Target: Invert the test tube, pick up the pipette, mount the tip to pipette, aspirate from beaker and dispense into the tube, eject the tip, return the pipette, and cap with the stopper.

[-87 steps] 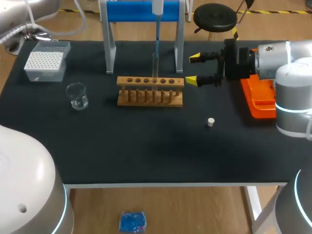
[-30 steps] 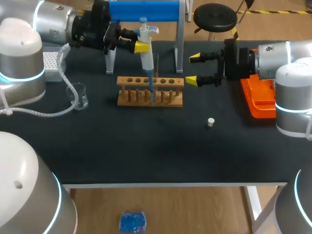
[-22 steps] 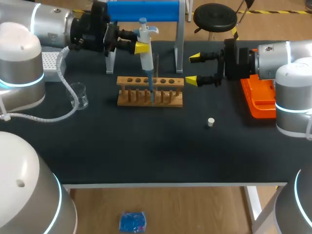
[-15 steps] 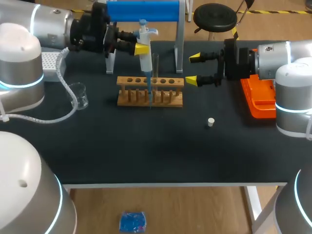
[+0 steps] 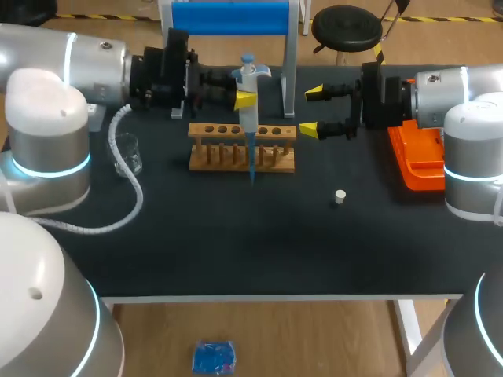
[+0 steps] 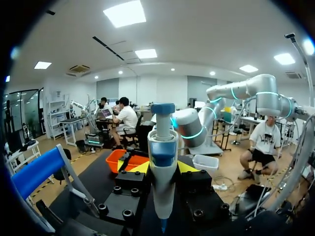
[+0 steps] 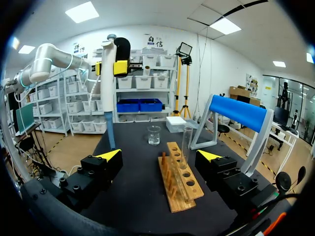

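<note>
The pipette (image 5: 248, 94) stands upright, its blue plunger on top and its thin blue shaft pointing down, clamped at mid-body in the left gripper (image 5: 247, 100); in the left wrist view the two yellow tips of that gripper (image 6: 163, 172) press the pipette (image 6: 162, 147) from both sides. The left arm (image 5: 94, 71) comes in level from the desk's far left corner, its gripper held horizontally. Seen from the head camera, the lower end of the shaft crosses the front edge of the wooden rack (image 5: 242, 147); the right wrist view places the pipette (image 7: 109, 93) beside the rack (image 7: 179, 177), clear of it, though whether its end meets the desk (image 5: 236, 251) cannot be told. A test tube (image 7: 187, 142) stands upright in one hole of the rack; the beaker (image 5: 126, 155) sits well to the left, the stopper (image 5: 339, 196) lies apart at the front right. The right arm (image 5: 440, 90) lies level from the right, its right gripper (image 5: 311, 111) with fingers spread and holding nothing, facing the rack's end; beside it lies the orange tray (image 5: 416, 161).

Change: 2.9 s ago the left gripper already held the pipette, but higher up, with its shaft down at the test tube; over the last second the left arm has carried the pipette rightward and toward the front; right arm, stopper and rack are unmoved.
</note>
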### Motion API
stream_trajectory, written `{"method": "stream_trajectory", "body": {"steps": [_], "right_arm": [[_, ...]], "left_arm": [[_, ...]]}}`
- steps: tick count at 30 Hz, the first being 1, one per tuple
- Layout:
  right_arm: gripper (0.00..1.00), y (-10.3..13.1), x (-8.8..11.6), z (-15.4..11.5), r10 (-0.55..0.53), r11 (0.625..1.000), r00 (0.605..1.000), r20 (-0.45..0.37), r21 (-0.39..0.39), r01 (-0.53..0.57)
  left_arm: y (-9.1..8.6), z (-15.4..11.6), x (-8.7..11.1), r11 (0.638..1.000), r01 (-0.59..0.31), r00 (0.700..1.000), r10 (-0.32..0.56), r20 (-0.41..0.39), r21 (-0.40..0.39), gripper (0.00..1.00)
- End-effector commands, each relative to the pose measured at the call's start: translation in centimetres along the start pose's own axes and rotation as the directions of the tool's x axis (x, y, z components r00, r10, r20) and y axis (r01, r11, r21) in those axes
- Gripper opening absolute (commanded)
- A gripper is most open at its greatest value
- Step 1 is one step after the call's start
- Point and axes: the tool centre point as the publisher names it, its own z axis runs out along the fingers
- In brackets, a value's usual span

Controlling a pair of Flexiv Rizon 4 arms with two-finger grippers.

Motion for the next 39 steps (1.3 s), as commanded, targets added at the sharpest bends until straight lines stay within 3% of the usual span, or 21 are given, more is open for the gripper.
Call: {"method": "stream_trajectory", "body": {"steps": [1, 16, 36, 39], "right_arm": [[1.00, 0.0, 0.0, 0.0, 0.000, 1.000, 1.000, 0.001, 0.003, 0.000], [1.00, 0.0, 0.0, 0.0, 0.000, 1.000, 1.000, 0.001, 0.003, 0.000], [1.00, 0.0, 0.0, 0.0, 0.000, 1.000, 1.000, 0.001, 0.003, 0.000], [1.00, 0.4, 1.7, -1.7, -0.015, 1.000, 0.999, -0.035, 0.000, 0.015]], "left_arm": [[-0.3, 0.5, 0.5, 0.999, 0.003, 0.999, -0.001, 0.044, -0.034, 0.00], [0.6, 1.3, 1.1, 0.997, 0.073, 0.983, -0.067, 0.171, -0.031, 0.00], [0.9, 2.3, 1.2, 0.999, 0.038, 0.990, -0.034, 0.135, -0.026, 0.00], [0.9, 2.3, 1.2, 0.999, 0.038, 0.990, -0.034, 0.135, -0.026, 0.00]]}}
